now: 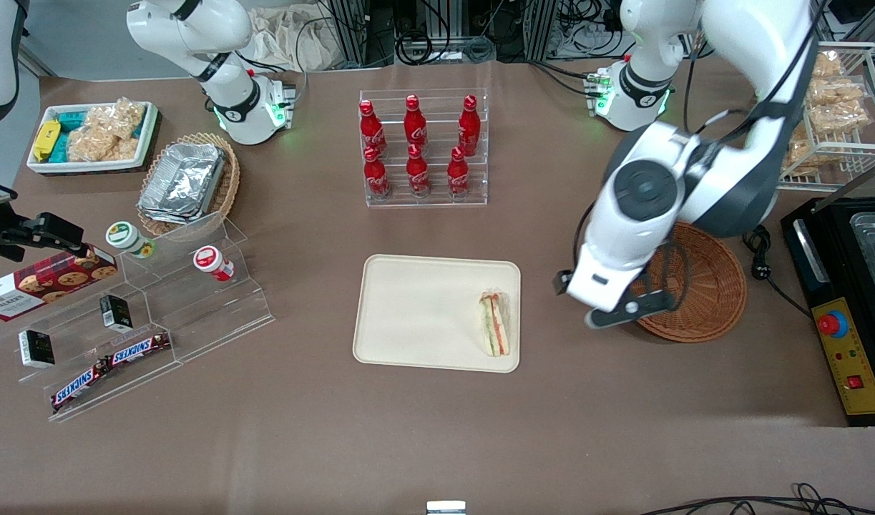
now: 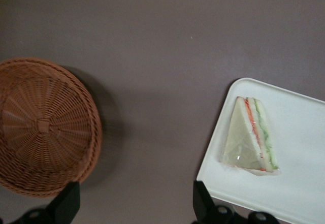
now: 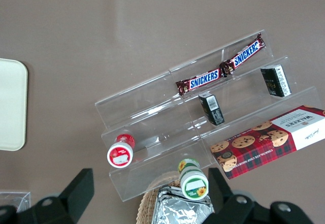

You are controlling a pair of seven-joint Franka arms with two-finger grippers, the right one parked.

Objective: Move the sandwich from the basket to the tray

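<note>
The wrapped triangular sandwich (image 1: 496,323) lies on the cream tray (image 1: 416,311), at the tray's end nearest the working arm. It also shows in the left wrist view (image 2: 251,136) on the tray (image 2: 299,183). The reddish-brown wicker basket (image 1: 702,290) is empty and sits beside the tray toward the working arm's end; it also shows in the left wrist view (image 2: 43,125). My left gripper (image 2: 134,203) is open and empty, held above the bare table between basket and tray. In the front view the gripper (image 1: 612,315) hangs over the basket's edge.
A clear rack of red cola bottles (image 1: 423,146) stands farther from the camera than the tray. A tan basket with foil containers (image 1: 187,182), a white snack bin (image 1: 90,136) and a clear stepped shelf (image 1: 144,322) lie toward the parked arm's end. A black appliance (image 1: 848,300) stands beside the basket.
</note>
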